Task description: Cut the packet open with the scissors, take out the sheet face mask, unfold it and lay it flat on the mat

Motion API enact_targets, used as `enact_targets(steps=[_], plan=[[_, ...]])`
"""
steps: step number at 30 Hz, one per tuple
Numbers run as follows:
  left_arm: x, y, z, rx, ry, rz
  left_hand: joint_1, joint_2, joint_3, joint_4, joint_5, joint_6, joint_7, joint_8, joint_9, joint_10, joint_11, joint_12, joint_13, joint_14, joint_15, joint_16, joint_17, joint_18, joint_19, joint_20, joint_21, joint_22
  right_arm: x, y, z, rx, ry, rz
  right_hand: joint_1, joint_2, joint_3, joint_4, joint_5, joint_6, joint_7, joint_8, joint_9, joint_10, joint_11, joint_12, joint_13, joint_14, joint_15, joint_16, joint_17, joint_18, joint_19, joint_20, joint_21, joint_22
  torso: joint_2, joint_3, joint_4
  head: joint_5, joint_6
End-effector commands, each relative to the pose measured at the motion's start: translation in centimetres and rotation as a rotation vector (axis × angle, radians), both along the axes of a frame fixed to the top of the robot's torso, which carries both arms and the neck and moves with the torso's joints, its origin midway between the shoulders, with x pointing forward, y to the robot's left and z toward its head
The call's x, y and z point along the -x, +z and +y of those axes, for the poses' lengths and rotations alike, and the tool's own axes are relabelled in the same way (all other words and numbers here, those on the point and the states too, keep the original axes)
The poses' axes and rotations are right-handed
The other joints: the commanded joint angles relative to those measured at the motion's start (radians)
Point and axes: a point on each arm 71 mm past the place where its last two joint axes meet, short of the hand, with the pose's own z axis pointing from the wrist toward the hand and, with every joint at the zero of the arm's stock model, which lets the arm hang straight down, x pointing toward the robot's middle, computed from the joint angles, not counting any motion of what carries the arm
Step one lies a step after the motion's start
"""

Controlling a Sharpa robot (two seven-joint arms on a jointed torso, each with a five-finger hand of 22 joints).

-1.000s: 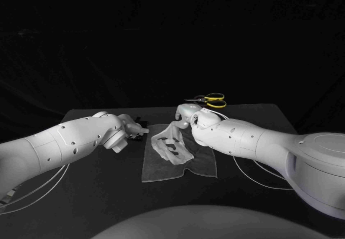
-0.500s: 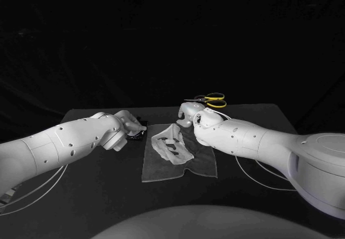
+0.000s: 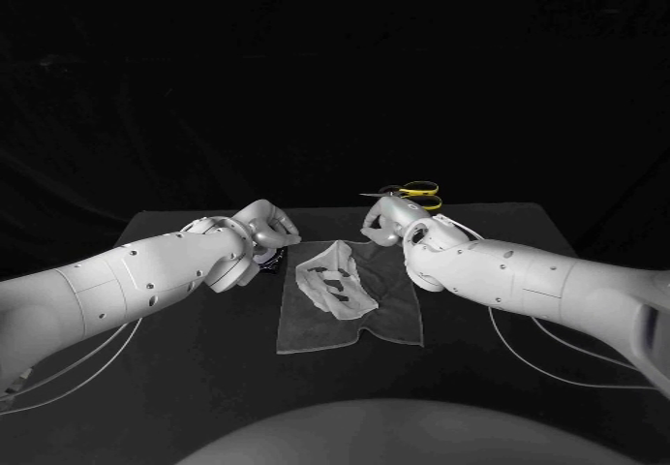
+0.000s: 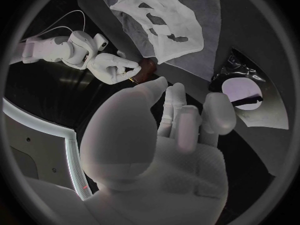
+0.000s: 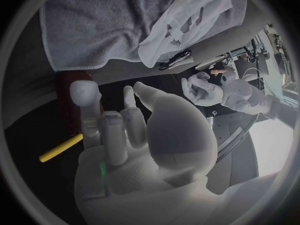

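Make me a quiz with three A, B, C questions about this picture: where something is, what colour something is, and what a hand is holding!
1. Where is the face mask?
A) on the mat
B) on the floor
C) hanging in the air

2. What colour are the handles of the scissors?
A) red
B) yellow
C) green

3. What is the left hand holding?
A) the face mask
B) the scissors
C) nothing

Answers:
1 A: it lies on the grey mat.
2 B: yellow loops show behind the right hand.
3 C: its fingers are apart and empty.

White sheet mask [image 3: 335, 281] rumpled on grey mat [image 3: 315, 329], yellow-handled scissors [image 3: 419, 196] beyond it
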Motion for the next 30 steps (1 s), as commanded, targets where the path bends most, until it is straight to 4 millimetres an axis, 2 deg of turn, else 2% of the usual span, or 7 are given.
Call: enact_targets(steps=[1, 9, 16, 19, 20, 22, 30], plan=[[0.0, 0.8, -1.1, -0.015, -0.148, -0.177, -0.005, -0.019, -0.009, -0.002, 0.003, -0.006, -0.004, 0.006, 0.000, -0.010, 0.001, -0.015, -0.012, -0.011, -0.001, -0.010, 0.003, 0.009, -0.009, 0.000, -0.012, -0.009, 0.9, -0.2, -1.0, -0.150, -0.074, 0.122, -0.006, 0.004, 0.005, -0.002, -0.005, 0.013, -0.004, 0.009, 0.002, 0.063, -0.008, 0.017, 0.169, 0.106, -0.008, 0.003, 0.264, -0.002, 0.014, -0.004, 0.030, 0.092, 0.006, -0.0005, -0.0056, 0.008, 0.000], [0.0, -0.3, -2.0, -0.084, -0.239, -0.193, -0.013, -0.023, -0.037, -0.007, 0.003, 0.023, -0.020, 0.022, 0.005, 0.003, -0.016, -0.020, -0.029, -0.025, -0.013, -0.016, -0.014, 0.016, -0.031, -0.007, -0.044, -0.033, 2.6, -0.7, -2.4, -0.309, -0.135, 0.324, -0.039, -0.015, -0.020, 0.003, -0.009, 0.015, -0.006, 0.005, -0.002, 0.084, -0.010, 0.081, 0.213, 0.106, -0.012, 0.003, 0.264, -0.014, 0.036, -0.011, 0.102, 0.107, 0.015, 0.0030, -0.0122, 0.009, 0.000], [-0.6, -1.0, -2.3, -0.142, -0.251, -0.173, -0.022, -0.032, -0.100, -0.013, 0.004, 0.032, -0.025, 0.000, -0.003, 0.056, -0.021, 0.090, 0.025, 0.042, -0.019, 0.051, 0.102, -0.003, 0.027, -0.016, 0.033, 0.031, 2.7, -1.3, -1.9, -0.382, -0.179, 0.425, -0.067, -0.029, -0.051, 0.017, -0.010, 0.004, 0.000, -0.007, -0.008, 0.099, -0.005, 0.134, 0.249, 0.106, -0.007, 0.003, 0.264, -0.022, 0.049, -0.010, 0.154, 0.118, 0.028, 0.0027, -0.0191, 0.009, 0.000], [-0.8, -1.2, -2.4, -0.160, -0.247, -0.172, -0.015, -0.025, -0.116, -0.016, 0.004, 0.035, -0.024, -0.009, -0.005, 0.097, -0.021, 0.173, 0.110, 0.068, -0.020, 0.075, 0.151, -0.013, 0.053, -0.017, 0.072, 0.063, 2.7, -1.5, -1.5, -0.401, -0.193, 0.461, -0.070, -0.029, -0.059, 0.020, -0.010, 0.001, 0.002, -0.011, -0.010, 0.104, -0.003, 0.154, 0.263, 0.106, -0.006, 0.003, 0.264, -0.026, 0.056, -0.009, 0.179, 0.123, 0.034, 0.0005, -0.0193, 0.007, 0.000], [-0.9, -1.2, -2.4, -0.166, -0.245, -0.172, -0.012, -0.022, -0.124, -0.018, 0.004, 0.038, -0.024, -0.012, -0.006, 0.141, -0.022, 0.233, 0.193, 0.078, -0.020, 0.085, 0.173, -0.018, 0.067, -0.018, 0.092, 0.080, 2.7, -1.6, -1.4, -0.407, -0.198, 0.475, -0.075, -0.029, -0.066, 0.025, -0.010, 0.001, 0.003, -0.013, -0.011, 0.104, -0.002, 0.154, 0.263, 0.106, -0.005, 0.003, 0.264, -0.027, 0.059, -0.009, 0.191, 0.125, 0.036, -0.0004, -0.0196, 0.008, 0.000], [-1.0, -1.3, -2.5, -0.175, -0.241, -0.171, -0.010, -0.019, -0.132, -0.018, 0.004, 0.039, -0.023, -0.017, -0.007, 0.177, -0.021, 0.283, 0.262, 0.091, -0.020, 0.096, 0.200, -0.024, 0.082, -0.018, 0.116, 0.099, 2.7, -1.7, -1.1, -0.415, -0.204, 0.497, -0.078, -0.028, -0.074, 0.029, -0.010, 0.001, 0.003, -0.014, -0.011, 0.104, -0.001, 0.154, 0.263, 0.106, -0.004, 0.003, 0.264, -0.031, 0.065, -0.008, 0.216, 0.130, 0.040, -0.0011, -0.0203, 0.009, 0.000], [-1.4, -1.5, -2.8, -0.202, -0.236, -0.142, -0.010, -0.014, -0.152, -0.016, 0.004, 0.049, -0.020, -0.025, -0.008, 0.250, -0.019, 0.370, 0.392, 0.109, -0.019, 0.112, 0.241, -0.034, 0.109, -0.018, 0.158, 0.135, 2.5, -1.8, 0.1, -0.416, -0.205, 0.553, -0.088, -0.034, -0.097, 0.041, -0.010, -0.007, 0.009, -0.023, -0.015, 0.104, 0.003, 0.154, 0.263, 0.106, -0.001, 0.003, 0.264, -0.034, 0.072, -0.006, 0.243, 0.134, 0.053, -0.0037, -0.0259, 0.007, 0.000]])
